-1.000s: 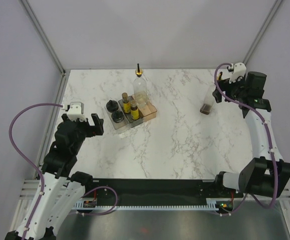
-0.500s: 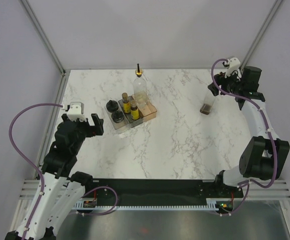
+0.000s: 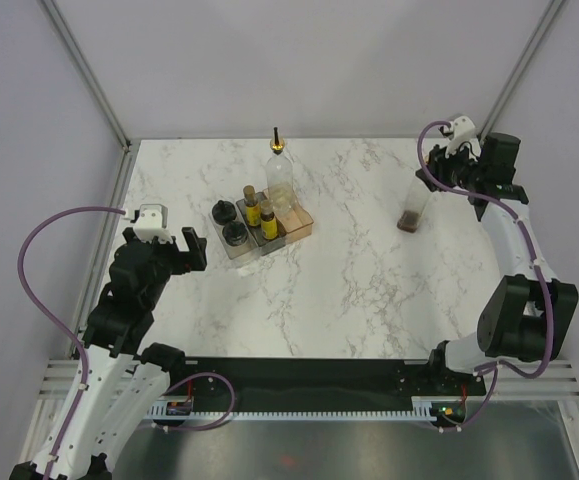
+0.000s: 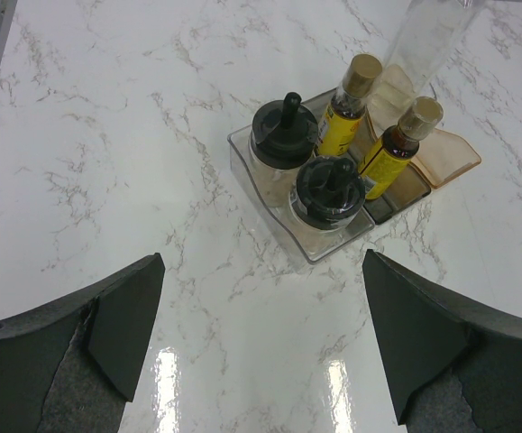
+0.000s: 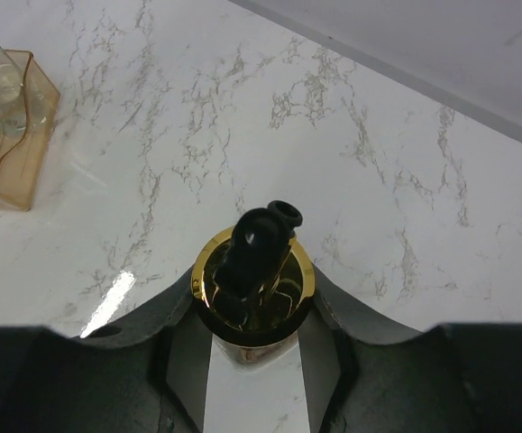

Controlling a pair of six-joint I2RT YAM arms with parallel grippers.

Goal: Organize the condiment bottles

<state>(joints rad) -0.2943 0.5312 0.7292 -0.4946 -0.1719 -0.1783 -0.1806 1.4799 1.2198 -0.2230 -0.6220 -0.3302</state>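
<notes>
So the right arm's reached way out to the table's far right, right gripper clamped on the gold pourer neck of the upright tall clear bottle, while the left gripper hangs wide open near the bins.

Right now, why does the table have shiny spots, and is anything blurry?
Left wrist view: glare makes two bright patches on the white marble table ahead of the left gripper; the short clear black-lidded jars look sharp. Right wrist view: one glare streak left of the tall clear bottle with a gold pourer spout, also sharp. Top view: even light, no glare.
</notes>
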